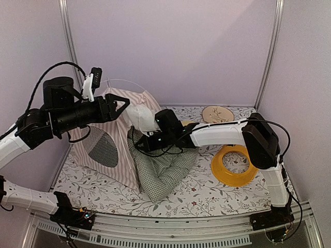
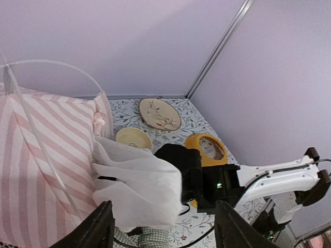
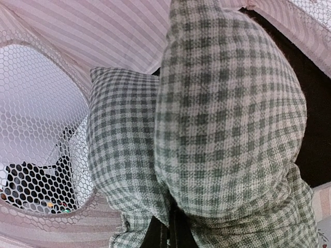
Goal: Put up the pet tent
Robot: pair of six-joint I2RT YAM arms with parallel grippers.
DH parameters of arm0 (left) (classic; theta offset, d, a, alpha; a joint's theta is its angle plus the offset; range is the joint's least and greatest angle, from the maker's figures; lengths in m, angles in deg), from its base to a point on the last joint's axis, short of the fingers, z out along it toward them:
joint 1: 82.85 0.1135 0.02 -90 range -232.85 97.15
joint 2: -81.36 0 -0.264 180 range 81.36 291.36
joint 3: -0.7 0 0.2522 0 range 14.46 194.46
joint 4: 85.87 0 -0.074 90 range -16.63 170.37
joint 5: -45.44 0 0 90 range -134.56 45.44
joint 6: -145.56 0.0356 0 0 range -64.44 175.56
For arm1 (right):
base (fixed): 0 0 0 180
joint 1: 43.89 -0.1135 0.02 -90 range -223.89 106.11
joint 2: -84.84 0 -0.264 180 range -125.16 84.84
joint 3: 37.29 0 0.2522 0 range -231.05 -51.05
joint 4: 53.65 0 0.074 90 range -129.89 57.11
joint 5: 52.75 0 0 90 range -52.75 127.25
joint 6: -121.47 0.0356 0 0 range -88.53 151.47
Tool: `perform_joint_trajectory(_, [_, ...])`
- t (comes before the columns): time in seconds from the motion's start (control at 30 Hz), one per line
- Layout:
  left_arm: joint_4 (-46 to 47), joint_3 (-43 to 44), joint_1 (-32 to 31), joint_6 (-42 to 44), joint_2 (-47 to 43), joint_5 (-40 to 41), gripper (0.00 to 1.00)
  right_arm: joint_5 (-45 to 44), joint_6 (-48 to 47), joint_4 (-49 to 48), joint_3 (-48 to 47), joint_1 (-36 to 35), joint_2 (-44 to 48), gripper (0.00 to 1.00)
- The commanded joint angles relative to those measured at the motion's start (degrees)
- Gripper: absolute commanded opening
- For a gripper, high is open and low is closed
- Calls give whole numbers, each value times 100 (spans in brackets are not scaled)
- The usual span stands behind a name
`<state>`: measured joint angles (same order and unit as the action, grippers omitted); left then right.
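Hovering above the pet tent [image 1: 123, 164], left jaws gape; right jaws clench the checked cushion [image 1: 163, 173].

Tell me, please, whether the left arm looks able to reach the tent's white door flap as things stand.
Probably yes: the left gripper is open and the white door flap lies bare just ahead of its fingers; the right gripper, shut on the checked cushion, sits beyond.
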<state>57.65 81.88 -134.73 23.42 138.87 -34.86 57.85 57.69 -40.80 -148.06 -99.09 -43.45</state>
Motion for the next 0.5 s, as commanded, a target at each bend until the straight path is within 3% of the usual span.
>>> perform_joint_trajectory(0.0, [-864,162,-62,-330,202,1263,62,137,68,-118,-153,14,-135,0])
perform_joint_trajectory(0.23, [-1263,311,-32,-379,486,2011,57,128,19,-57,-145,14,-117,0])
perform_joint_trajectory(0.47, [-1124,587,-26,-160,1062,1617,35,96,-67,-9,-151,2,-51,0])
